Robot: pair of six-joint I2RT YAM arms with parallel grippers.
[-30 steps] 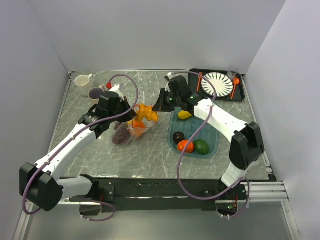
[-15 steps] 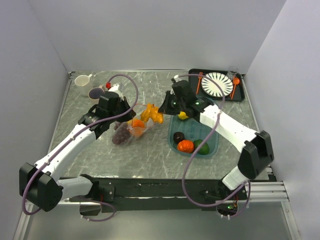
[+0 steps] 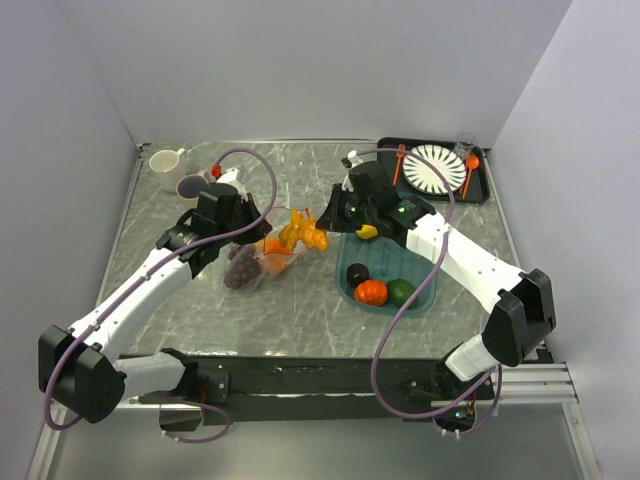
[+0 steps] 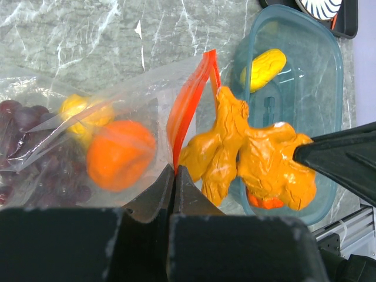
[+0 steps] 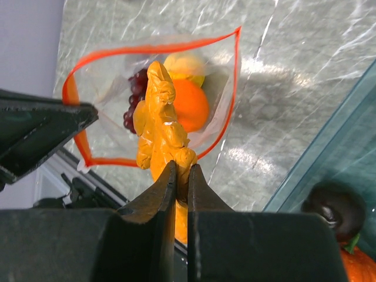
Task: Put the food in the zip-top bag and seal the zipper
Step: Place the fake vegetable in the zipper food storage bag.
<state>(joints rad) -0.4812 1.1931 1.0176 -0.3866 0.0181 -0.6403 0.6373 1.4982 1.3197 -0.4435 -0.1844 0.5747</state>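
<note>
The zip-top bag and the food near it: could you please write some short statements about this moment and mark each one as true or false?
1. The right hand holds the knobbly orange food at the mouth of the zip-top bag. True.
2. The zip-top bag is empty. False: grapes, an orange fruit and a yellow piece lie inside.
3. The left hand is shut on the zipper. True.
4. The zipper is sealed. False: it forms an open loop.
5. The teal tray holds no food. False: a yellow cob lies in it.
</note>
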